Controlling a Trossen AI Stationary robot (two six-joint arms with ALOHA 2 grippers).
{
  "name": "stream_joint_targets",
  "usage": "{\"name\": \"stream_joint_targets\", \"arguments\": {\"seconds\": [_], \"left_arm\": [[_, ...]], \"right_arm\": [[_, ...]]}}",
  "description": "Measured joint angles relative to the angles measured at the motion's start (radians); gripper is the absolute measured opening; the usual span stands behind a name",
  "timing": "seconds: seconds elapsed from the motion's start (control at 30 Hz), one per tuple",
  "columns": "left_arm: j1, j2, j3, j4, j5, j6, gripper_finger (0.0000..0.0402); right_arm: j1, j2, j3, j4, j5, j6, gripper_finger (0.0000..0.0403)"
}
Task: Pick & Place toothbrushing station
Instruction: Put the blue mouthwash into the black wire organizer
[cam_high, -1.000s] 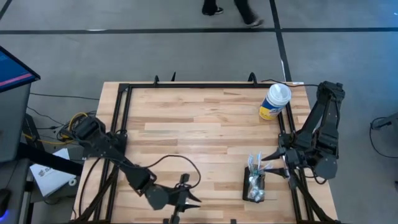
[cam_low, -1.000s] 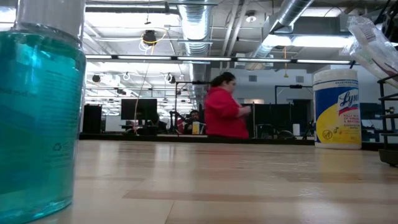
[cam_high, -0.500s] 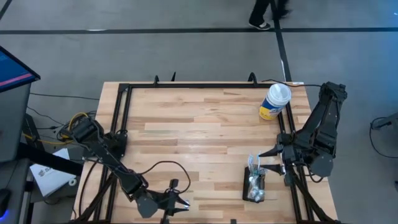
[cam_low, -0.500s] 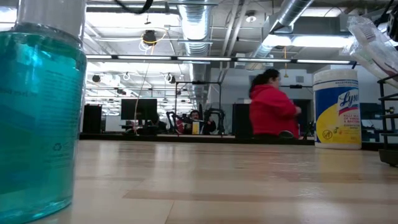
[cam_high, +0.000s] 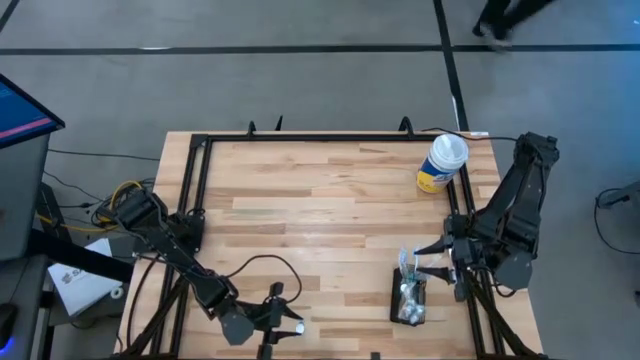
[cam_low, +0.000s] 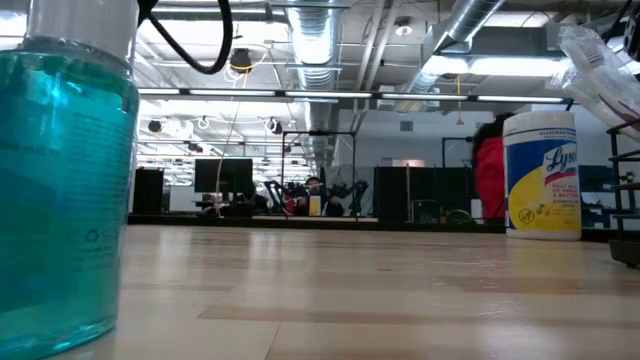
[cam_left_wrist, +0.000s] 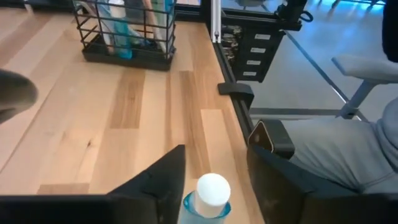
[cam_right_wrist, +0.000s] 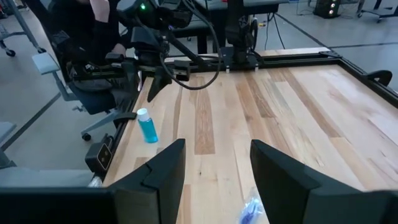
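The toothbrushing station is a small black wire caddy (cam_high: 410, 298) holding toothbrushes and wrapped items. It stands on its base near the table's front right, and shows in the left wrist view (cam_left_wrist: 127, 37) too. My right gripper (cam_high: 428, 262) is open just right of the caddy's far end and touches nothing; it also shows in its own wrist view (cam_right_wrist: 217, 146). My left gripper (cam_high: 285, 322) is open at the front edge. Its fingers stand on either side of a small blue bottle's white cap (cam_left_wrist: 212, 190) without touching it.
The blue bottle (cam_low: 60, 180) stands at the table's front edge and fills the low view's left. A yellow-and-blue canister with a white lid (cam_high: 442, 163) stands at the far right. A black frame rail (cam_high: 300, 138) runs along the table's edges. Bare wood lies in the middle.
My left gripper has drawn back toward the table's left edge, along the front edge, and the bottle's white cap now shows beyond its fingertips. A person has walked past behind the table toward the right.
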Motion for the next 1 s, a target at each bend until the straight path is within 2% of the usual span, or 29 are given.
{"name": "stream_joint_targets", "arguments": {"seconds": [0.23, 0.4, 0.57, 0.83, 1.0], "left_arm": [[0.0, 0.0, -0.026, 0.0, 0.004, -0.047, 0.0217], [0.0, 0.0, -0.058, 0.008, 0.012, -0.093, 0.0241], [0.0, 0.001, -0.08, 0.038, 0.019, -0.126, 0.025], [0.003, 0.076, -0.08, 0.105, 0.048, -0.126, 0.0251], [0.003, 0.077, -0.08, 0.164, 0.047, -0.057, 0.025]], "right_arm": [[0.001, 0.021, 0.0, -0.002, 0.0, 0.0, 0.0171], [0.001, 0.02, 0.0, -0.001, 0.0, 0.0, 0.0171], [0.001, 0.02, 0.0, -0.001, 0.0, 0.0, 0.0171], [0.001, 0.02, 0.0, -0.001, 0.0, 0.0, 0.0171], [0.001, 0.02, 0.0, -0.001, 0.0, 0.0, 0.0171]]}}
